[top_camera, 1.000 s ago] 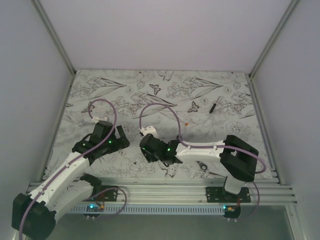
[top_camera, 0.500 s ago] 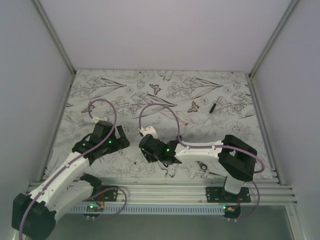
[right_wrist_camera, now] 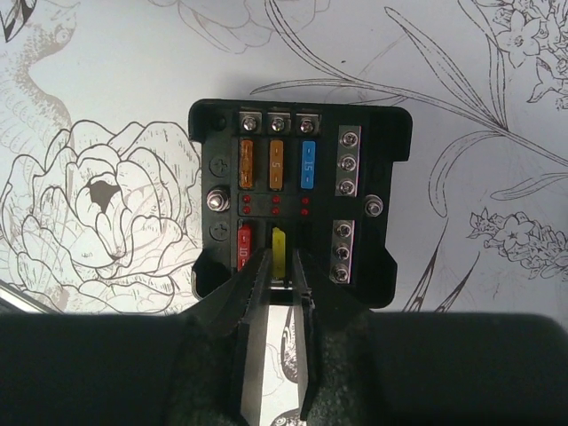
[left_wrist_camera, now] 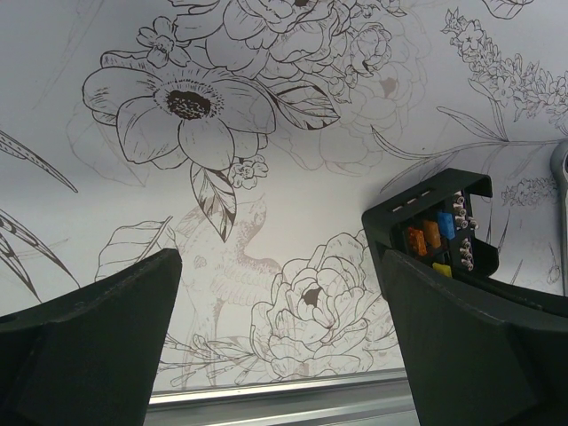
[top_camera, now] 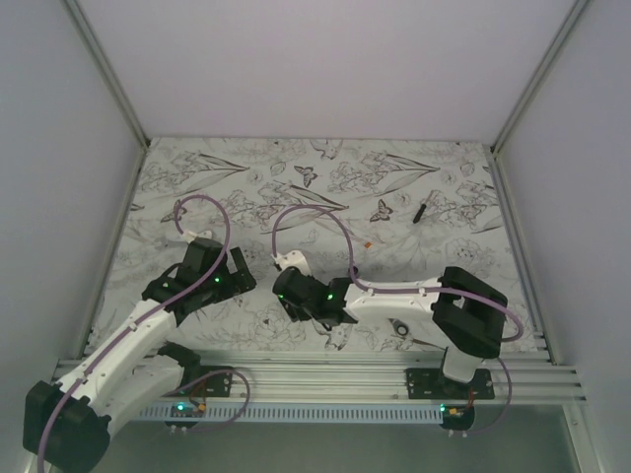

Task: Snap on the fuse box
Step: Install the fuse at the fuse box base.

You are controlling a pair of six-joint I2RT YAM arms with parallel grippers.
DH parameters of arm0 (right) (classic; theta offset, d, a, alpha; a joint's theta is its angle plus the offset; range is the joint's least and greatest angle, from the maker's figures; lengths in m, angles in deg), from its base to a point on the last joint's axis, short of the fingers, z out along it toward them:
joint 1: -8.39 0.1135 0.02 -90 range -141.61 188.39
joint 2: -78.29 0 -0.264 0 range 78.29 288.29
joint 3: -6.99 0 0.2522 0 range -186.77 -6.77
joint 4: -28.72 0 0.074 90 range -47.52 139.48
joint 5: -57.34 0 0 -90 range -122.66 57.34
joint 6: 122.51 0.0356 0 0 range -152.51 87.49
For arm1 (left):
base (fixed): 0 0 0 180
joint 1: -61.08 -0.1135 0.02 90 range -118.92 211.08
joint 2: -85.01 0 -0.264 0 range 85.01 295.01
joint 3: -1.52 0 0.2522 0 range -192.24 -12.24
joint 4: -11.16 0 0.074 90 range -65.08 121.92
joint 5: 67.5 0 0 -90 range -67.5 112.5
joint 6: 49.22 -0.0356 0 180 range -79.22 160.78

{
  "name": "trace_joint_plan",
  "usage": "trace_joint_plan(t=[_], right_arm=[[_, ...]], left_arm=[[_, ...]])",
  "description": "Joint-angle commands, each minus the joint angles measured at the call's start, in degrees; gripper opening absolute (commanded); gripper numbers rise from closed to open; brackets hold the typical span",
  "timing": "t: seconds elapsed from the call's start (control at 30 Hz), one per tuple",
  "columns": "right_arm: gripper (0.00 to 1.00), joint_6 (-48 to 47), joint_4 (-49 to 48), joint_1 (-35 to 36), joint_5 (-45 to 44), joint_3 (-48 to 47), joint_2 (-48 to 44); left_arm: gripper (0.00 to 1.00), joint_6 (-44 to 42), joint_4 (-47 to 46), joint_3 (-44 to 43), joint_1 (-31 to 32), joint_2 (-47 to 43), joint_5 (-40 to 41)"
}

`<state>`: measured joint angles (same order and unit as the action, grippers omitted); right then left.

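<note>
The fuse box [right_wrist_camera: 377, 177] is a small black square box lying flat on the flower-printed table, its orange, blue, red and yellow fuses showing. My right gripper [right_wrist_camera: 282, 262] reaches over its near edge, and its two narrow fingers are slightly apart, on either side of the yellow fuse [right_wrist_camera: 279, 241]. In the top view the right gripper [top_camera: 293, 294] covers the box. My left gripper [left_wrist_camera: 280, 262] is wide open and empty, just left of the box [left_wrist_camera: 426, 222]. In the top view the left gripper [top_camera: 240, 273] is beside the right one.
A small thin black stick [top_camera: 420, 211] lies at the far right of the table, and a tiny orange piece [top_camera: 367, 242] lies mid-table. A silver object [top_camera: 399, 325] lies under the right arm. The metal rail [left_wrist_camera: 266, 399] runs along the near table edge.
My right gripper has edged slightly to the left over the fuse box. The left arm has not moved.
</note>
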<state>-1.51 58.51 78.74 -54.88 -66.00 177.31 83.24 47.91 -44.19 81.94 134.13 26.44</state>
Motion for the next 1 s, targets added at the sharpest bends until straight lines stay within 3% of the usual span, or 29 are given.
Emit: trace_joint_plan(t=[0.0, 0.2, 0.97], right_arm=[[0.24, 0.48, 1.02, 0.76, -0.91, -1.37, -3.03], [0.29, 0.10, 1.23, 0.45, -0.47, -1.84, -4.65], [0.24, 0.99, 0.93, -4.04, 6.79, -2.85, -0.84]], left_arm=[[1.00, 0.44, 1.87, 0.74, -0.55, -0.30, -0.74], [1.00, 0.56, 1.80, 0.65, -0.56, -0.13, -0.95], [1.00, 0.63, 1.53, 0.39, -0.56, 1.15, -1.99]])
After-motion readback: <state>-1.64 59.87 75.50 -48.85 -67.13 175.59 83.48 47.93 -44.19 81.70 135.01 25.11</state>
